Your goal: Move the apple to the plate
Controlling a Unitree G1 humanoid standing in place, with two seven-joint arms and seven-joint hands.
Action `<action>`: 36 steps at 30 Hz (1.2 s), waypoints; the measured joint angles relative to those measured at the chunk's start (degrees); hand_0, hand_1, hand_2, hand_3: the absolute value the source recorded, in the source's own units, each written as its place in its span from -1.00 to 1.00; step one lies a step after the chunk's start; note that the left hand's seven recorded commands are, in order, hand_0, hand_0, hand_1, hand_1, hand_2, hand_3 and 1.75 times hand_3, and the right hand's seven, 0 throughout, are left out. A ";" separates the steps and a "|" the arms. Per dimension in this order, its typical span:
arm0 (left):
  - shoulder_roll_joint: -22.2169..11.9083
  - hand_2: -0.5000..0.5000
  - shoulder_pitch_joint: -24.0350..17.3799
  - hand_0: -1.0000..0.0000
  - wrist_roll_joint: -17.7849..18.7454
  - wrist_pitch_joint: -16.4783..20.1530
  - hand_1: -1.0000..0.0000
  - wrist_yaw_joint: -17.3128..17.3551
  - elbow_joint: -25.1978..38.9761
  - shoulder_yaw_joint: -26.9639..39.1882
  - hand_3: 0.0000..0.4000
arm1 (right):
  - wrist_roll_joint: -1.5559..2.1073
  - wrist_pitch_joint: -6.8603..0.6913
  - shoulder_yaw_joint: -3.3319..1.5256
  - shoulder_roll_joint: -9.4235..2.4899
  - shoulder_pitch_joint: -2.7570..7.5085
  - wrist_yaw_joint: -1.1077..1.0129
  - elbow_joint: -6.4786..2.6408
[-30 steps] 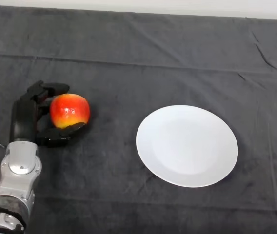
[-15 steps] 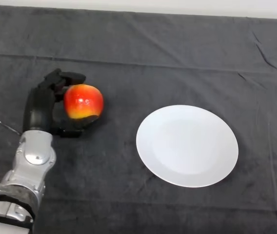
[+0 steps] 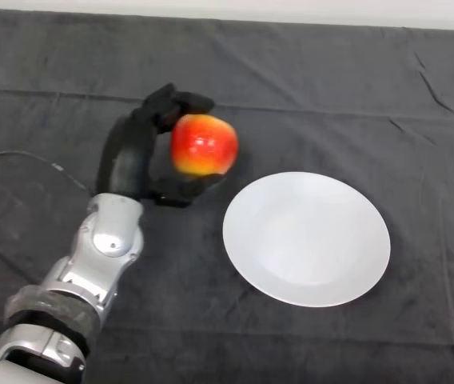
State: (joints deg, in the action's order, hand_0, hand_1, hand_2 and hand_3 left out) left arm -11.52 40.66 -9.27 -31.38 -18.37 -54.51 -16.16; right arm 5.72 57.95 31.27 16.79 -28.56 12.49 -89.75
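Observation:
A red and yellow apple [image 3: 204, 144] is held in my black left hand [image 3: 135, 156], whose fingers curl over its top and whose thumb sits under it. The apple is lifted above the dark cloth, just left of the plate's upper left rim. The white round plate [image 3: 307, 238] lies flat on the cloth at centre right, with nothing on it. My silver-grey arm [image 3: 99, 256] comes in from the lower left.
A dark cloth [image 3: 307, 88] covers the whole table, with a few creases at the far right. A pale strip of the wall or table edge runs along the top of the view.
My hand has lifted the apple and carried it to the right and away from me, from the left side of the table to just beside the plate.

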 measured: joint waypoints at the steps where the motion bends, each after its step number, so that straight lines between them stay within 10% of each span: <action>1: -0.01 0.00 0.00 -1.00 0.01 0.08 -1.00 -0.04 0.81 -0.99 1.00 | 0.00 0.00 0.00 0.00 0.00 0.00 0.00; 36: 0.44 0.00 -1.81 -1.00 5.17 3.06 -1.00 0.77 7.34 -26.46 1.00 | 0.02 0.00 -0.67 0.21 -0.39 0.04 0.46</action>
State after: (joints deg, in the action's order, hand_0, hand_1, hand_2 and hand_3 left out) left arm -11.07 38.85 -4.10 -28.31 -17.60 -47.16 -42.62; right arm 5.73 57.96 30.60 16.99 -28.95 12.53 -89.29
